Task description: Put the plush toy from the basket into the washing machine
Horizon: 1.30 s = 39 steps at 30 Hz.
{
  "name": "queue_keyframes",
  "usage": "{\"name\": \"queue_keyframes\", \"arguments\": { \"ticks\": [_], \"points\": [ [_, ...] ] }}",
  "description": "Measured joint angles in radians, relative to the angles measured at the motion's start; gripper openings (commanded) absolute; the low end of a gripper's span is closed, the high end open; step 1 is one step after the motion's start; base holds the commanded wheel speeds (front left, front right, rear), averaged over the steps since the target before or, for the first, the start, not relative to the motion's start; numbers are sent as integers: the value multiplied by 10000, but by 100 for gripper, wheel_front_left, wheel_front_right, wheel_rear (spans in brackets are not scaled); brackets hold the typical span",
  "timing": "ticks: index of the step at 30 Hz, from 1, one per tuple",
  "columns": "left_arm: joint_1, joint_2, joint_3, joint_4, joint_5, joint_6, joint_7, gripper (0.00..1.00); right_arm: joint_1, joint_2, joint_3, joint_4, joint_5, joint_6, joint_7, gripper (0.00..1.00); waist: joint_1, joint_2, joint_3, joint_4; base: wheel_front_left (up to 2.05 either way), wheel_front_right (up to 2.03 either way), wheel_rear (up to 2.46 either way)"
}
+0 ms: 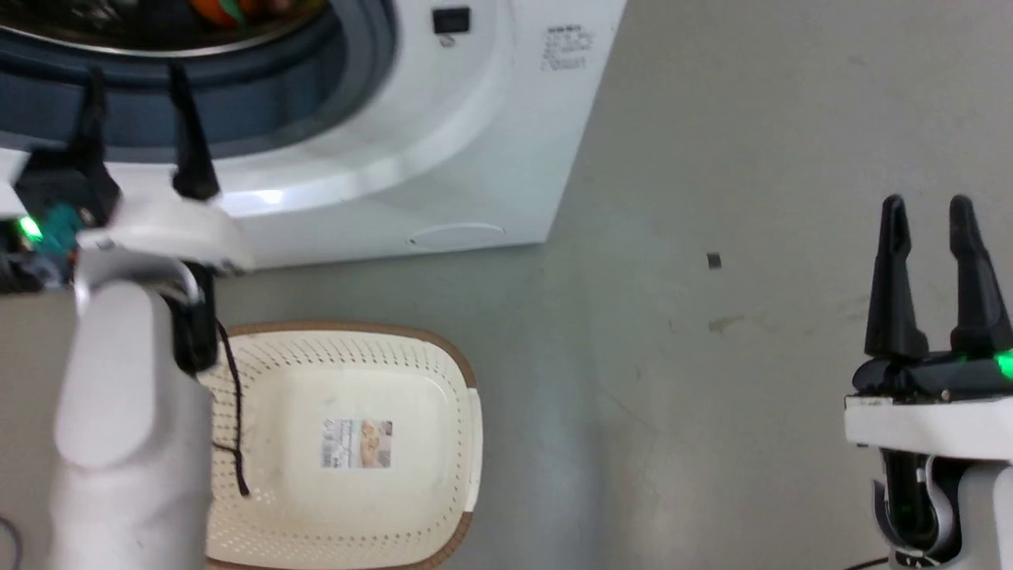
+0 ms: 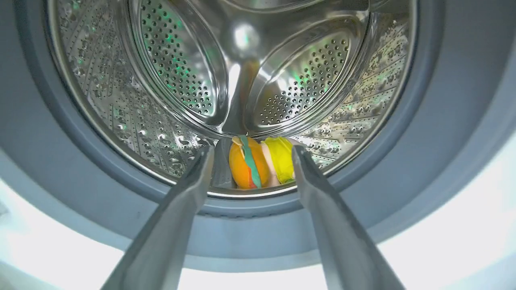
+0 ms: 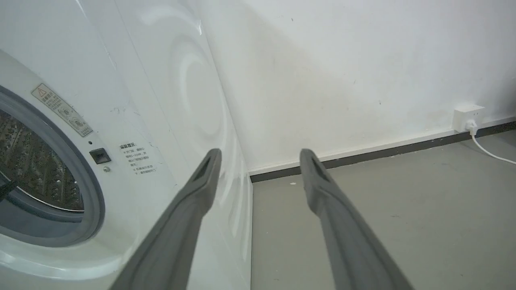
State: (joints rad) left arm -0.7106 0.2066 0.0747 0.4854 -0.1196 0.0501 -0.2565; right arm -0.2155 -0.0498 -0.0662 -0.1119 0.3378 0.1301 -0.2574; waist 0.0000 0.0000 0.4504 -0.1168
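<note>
Toy: plush toy [image 2: 250, 167] lies in the washing machine [image 1: 443, 158], on the bottom of the steel drum [image 2: 173, 72], near the front lip. Orange part w/ green stripe on the left, yellow part on the right, a bit of peach-pink between. In head view just an orange-green scrap [image 1: 229, 8] at the top edge, inside the opening.
L gripper: left gripper [image 1: 134, 79] up at the washer's opening, fingers spread, nothing held. In left wrist view [image 2: 253, 150] the toy shows between the 2 fingers, further in; no contact visible.
R gripper: right gripper [image 1: 926, 204] low right over the floor [image 1: 712, 396], well apart from washer and basket. Fingers spread, nothing between them. In right wrist view [image 3: 261, 154] it points at the washer's front corner and the wall [image 3: 342, 60].
Basket: basket [image 1: 468, 380] sits on the floor just in front of the washer, bare bottom w/ paper label [image 1: 356, 443] showing. L forearm and a dark cord [image 1: 233, 412] cover its left side in head view.
Washer: grey seal [image 2: 60, 161] rings the drum; stickers [image 3: 60, 108] on the front beside the opening.
Misc: small dark speck [image 1: 714, 260] on the floor; white socket [image 3: 467, 117] w/ cable [image 3: 492, 151] at the wall base.
</note>
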Motion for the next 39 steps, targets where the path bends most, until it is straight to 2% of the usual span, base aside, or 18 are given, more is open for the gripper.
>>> {"name": "queue_keyframes", "arguments": {
  "ticks": [7,13,24,30,31,39],
  "points": [
    [2229,-761,-441,-1313,579,-100,0,100,609,0,-35,330,-462,-2,0,100,0,0,-1271,508,0,0,0],
    [3903,-1135,-612,-1860,633,-180,2,100,1302,0,-217,692,-748,-2,0,100,-1,0,-2469,897,0,0,0],
    [6033,-1312,-546,-2441,729,-330,0,100,2310,0,-201,1001,-911,-2,0,100,-2,0,-3911,1155,0,0,0],
    [6540,-1321,-493,-2447,729,-412,2,100,2719,0,-221,1066,-913,-2,0,100,-2,0,-4339,1273,0,0,0],
    [6552,-1321,-491,-2447,727,-433,2,0,2720,0,-232,1064,-913,-2,0,0,-2,0,-4370,1294,0,0,0],
    [6549,-1317,-531,-2451,725,-431,67,0,2710,0,-222,1060,-918,-2,21,0,-1,0,-4383,1292,0,0,0]
  ]
}}
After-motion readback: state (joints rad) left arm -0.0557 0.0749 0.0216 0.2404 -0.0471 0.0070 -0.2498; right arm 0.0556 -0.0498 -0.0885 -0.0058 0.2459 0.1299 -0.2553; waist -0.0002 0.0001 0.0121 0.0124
